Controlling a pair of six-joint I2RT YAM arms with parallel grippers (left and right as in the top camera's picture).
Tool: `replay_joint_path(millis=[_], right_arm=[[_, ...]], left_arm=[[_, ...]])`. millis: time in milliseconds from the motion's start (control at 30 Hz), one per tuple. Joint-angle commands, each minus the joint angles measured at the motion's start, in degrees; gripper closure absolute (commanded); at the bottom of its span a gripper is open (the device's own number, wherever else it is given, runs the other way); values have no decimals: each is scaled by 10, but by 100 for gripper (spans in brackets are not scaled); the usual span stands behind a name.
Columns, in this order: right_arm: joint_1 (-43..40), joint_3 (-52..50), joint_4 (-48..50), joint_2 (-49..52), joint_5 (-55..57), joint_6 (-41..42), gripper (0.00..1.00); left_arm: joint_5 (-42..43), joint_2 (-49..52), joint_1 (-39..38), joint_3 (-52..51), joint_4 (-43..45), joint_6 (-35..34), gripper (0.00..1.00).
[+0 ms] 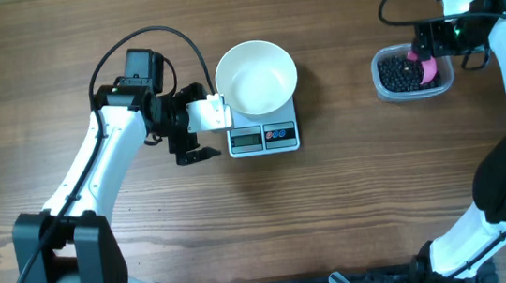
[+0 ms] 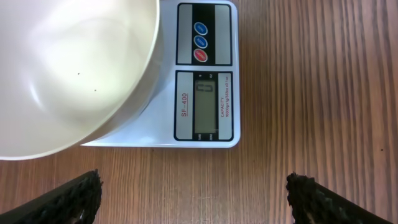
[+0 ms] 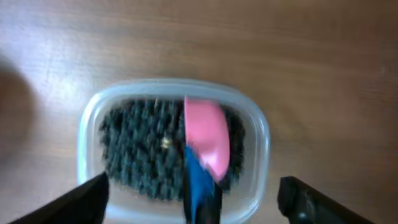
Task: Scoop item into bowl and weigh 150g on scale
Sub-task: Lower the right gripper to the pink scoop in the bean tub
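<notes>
Beans (image 3: pixel 137 149) lie in the clear tub (image 3: pixel 84 134) far right on the surface (image 1: pixel 354 206), just below the right fingers (image 3: pixel 81 202), which stand apart astride the pink scoop (image 3: pixel 208 134), its handle (image 3: pixel 199 186) pointing back between them. Left fingers (image 2: pixel 68 199), apart too, hover beside scale (image 1: pixel 264 137) and bowl (image 1: pixel 255 75).

The beans (image 3: pixel 137 155) blur together; the bowl (image 2: pixel 62 74) runs off frame.

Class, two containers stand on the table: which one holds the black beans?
The clear plastic tub, on the robot's right: the beans lie in it around a pink scoop. The white bowl sits on the scale and looks empty.
</notes>
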Motion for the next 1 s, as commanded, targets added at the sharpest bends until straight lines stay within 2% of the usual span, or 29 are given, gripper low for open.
replay_joint_path(millis=[0, 67, 200, 600, 633, 700, 733, 800, 967], right_arm=[[-1, 137, -61, -4, -13, -15, 4], [3, 194, -109, -4, -38, -15, 4], [8, 177, -186, 18, -33, -64, 2], [-16, 176, -163, 113, -41, -76, 0], [-16, 176, -163, 113, -43, -76, 5], [-13, 176, -157, 114, -81, -75, 26], [-10, 176, -155, 115, -101, -75, 34], [-5, 173, -154, 116, -85, -73, 44], [-5, 172, -148, 119, -39, -58, 46]], left_arm=[[13, 7, -1, -4, 0, -7, 0], [13, 7, -1, -4, 0, -7, 0], [13, 7, -1, -4, 0, -7, 0], [13, 7, -1, -4, 0, -7, 0], [13, 7, -1, -4, 0, -7, 0], [13, 7, -1, -4, 0, -7, 0], [13, 7, -1, -4, 0, -7, 0], [13, 7, -1, -4, 0, -7, 0], [13, 7, -1, -4, 0, -7, 0]])
